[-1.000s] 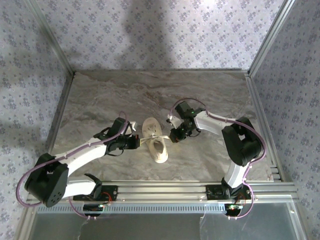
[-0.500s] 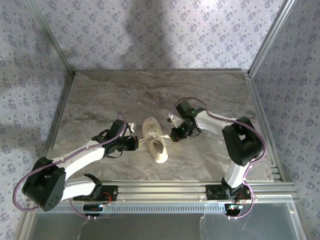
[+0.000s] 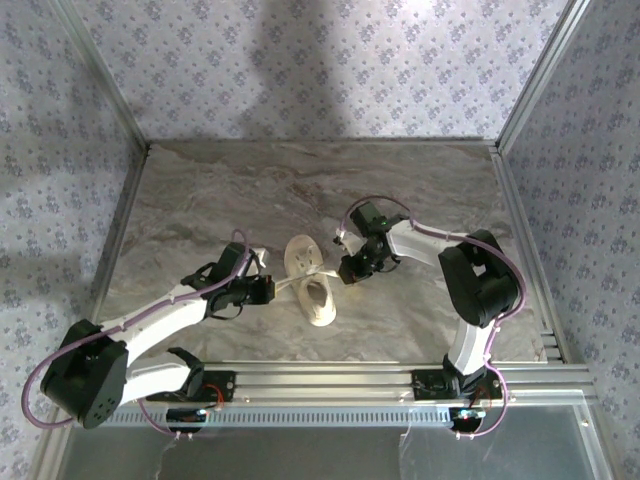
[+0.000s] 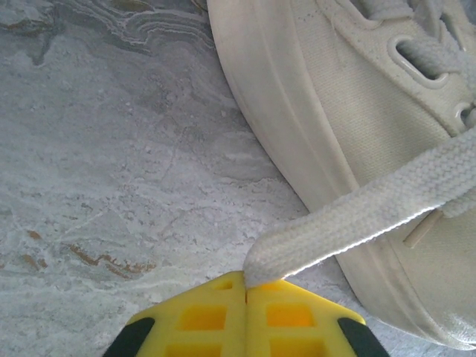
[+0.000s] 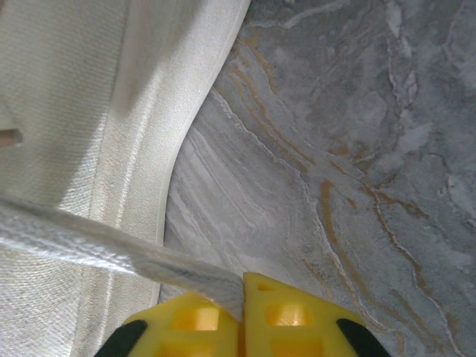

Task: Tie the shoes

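One shoe: a small cream canvas low-top sneaker with a pale rubber sidewall is seen near the middle of the grey marble-patterned desk, between the left tool and the right tool, its length running from far to near.
Left lace end: a flat white woven strip is drawn from the eyelets across the sneaker's sidewall and down toward the yellow fingertips.
Left tool: the two yellow pads are pressed together, and the left lace end is pinched in the seam between them; the tool is placed just beside the shoe, above bare desk.
Right lace end: a flat white strip is stretched across the sneaker's side to the yellow pads.
Right tool: the yellow pads are closed narrowly, and the right lace end is gripped between them, just beside the sole edge.
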Controlling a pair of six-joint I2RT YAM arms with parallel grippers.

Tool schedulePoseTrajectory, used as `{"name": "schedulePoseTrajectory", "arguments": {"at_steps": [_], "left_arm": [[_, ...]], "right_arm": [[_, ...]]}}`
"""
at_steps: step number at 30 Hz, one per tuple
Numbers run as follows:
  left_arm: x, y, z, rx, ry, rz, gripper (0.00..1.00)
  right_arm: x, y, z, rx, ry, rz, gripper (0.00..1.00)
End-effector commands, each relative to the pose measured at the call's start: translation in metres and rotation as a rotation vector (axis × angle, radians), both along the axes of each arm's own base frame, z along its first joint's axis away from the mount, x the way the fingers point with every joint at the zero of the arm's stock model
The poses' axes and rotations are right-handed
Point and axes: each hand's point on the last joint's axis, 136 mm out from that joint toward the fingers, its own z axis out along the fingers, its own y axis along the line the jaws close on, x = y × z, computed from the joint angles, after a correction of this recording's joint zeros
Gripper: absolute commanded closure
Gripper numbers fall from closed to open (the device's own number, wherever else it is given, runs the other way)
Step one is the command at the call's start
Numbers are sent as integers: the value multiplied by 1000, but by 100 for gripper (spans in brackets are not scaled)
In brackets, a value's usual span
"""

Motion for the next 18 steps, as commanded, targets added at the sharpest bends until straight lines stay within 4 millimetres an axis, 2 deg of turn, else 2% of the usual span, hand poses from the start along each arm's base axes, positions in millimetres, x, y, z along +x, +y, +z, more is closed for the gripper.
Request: {"name": "schedulePoseTrajectory", "arguments": {"at_steps": [1,6,12,14,18], "left_arm": [[1,5,5,22,-3,12,79],[7,7,23,23,-55,10,64],[7,2,49,-37,-136,-21,63],[6,-6,57,-90,-165,-51,65],[7,-20,59,-156,-170,-90,66]], "right_arm": [[6,2,26,22,-68,3,73],[13,-10,52,68,-128,-41,56],[14,-28,84,130,-166,-87,53],[9,-21,96,165,-184,-75,52],[1,9,108,258,-178,-34,52]]}}
